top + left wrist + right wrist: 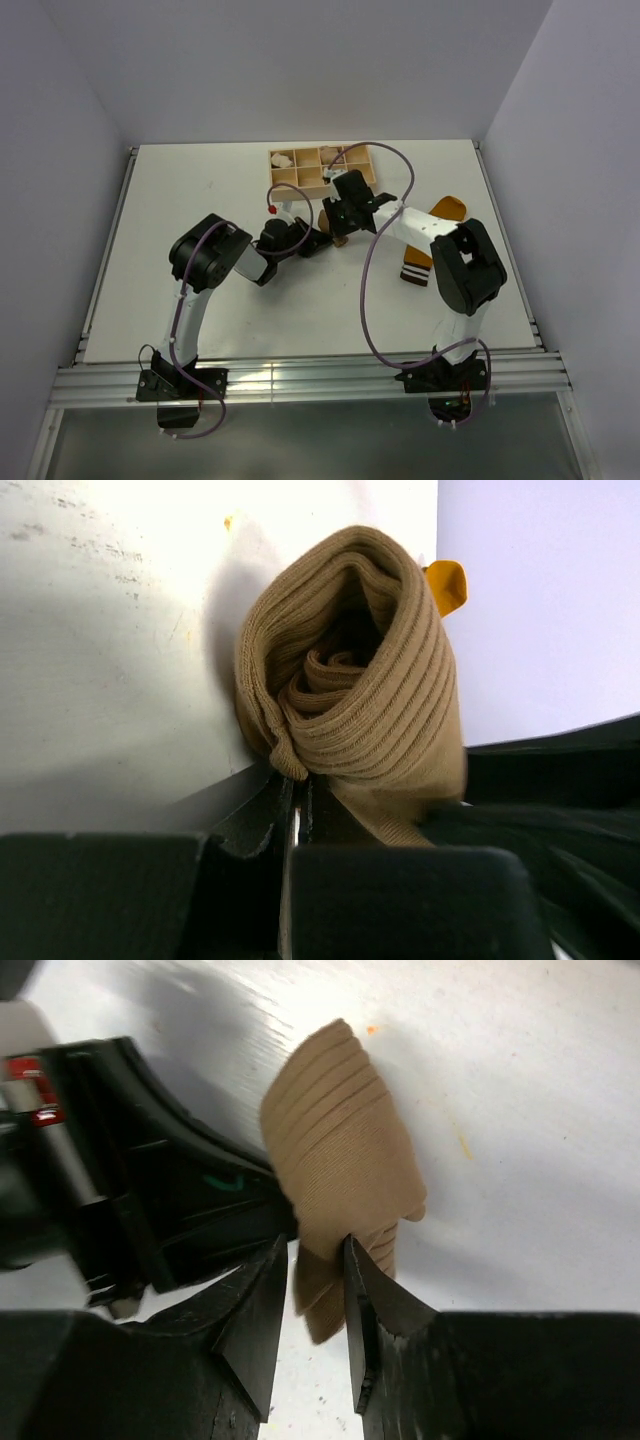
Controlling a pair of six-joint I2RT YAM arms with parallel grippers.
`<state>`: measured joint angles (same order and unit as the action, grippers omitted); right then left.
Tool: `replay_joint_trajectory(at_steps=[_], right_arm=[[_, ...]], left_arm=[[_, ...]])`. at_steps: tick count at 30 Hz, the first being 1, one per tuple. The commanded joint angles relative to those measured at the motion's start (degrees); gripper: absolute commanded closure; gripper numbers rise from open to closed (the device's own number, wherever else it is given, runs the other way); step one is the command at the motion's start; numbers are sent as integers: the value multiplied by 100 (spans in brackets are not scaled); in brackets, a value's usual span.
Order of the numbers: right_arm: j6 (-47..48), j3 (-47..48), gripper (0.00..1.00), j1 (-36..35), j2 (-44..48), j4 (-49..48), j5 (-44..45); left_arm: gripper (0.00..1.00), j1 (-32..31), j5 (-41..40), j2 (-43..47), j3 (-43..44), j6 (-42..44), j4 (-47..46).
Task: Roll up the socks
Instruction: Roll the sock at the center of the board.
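The tan-brown sock (350, 670) is rolled into a bundle on the white table; it also shows in the right wrist view (340, 1140) and, mostly hidden by the arms, in the top view (339, 241). My left gripper (297, 800) is shut, pinching the roll's lower edge. It sits at the table's middle (316, 240). My right gripper (317, 1260) is opening around the roll's loose end from the other side. The mustard-orange sock (446, 209) lies flat at the right, its striped cuff (415, 273) beside my right arm. Its tip shows behind the roll (446, 584).
A wooden compartment tray (296, 168) with small pale fabric bundles (327, 154) stands at the back middle, just behind both grippers. The right arm's cable loops over the table's centre. White walls close in the table on three sides.
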<state>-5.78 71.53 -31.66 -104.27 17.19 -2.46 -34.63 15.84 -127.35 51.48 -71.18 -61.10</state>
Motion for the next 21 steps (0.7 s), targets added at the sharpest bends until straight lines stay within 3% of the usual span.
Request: replay_joint_trajectory(at_steps=[1, 8, 12, 21], right_arm=[[-187, 45, 63, 55, 521, -67, -615], [-310, -77, 57, 256, 811, -312, -870], [23, 80, 40, 336, 671, -252, -652], [673, 362, 36, 511, 206, -418, -712]], left_arm=[[100, -8, 60, -53, 169, 139, 283], [100, 0, 51, 35, 274, 288, 617], [100, 0, 42, 96, 318, 438, 827], [100, 0, 78, 105, 415, 526, 933]])
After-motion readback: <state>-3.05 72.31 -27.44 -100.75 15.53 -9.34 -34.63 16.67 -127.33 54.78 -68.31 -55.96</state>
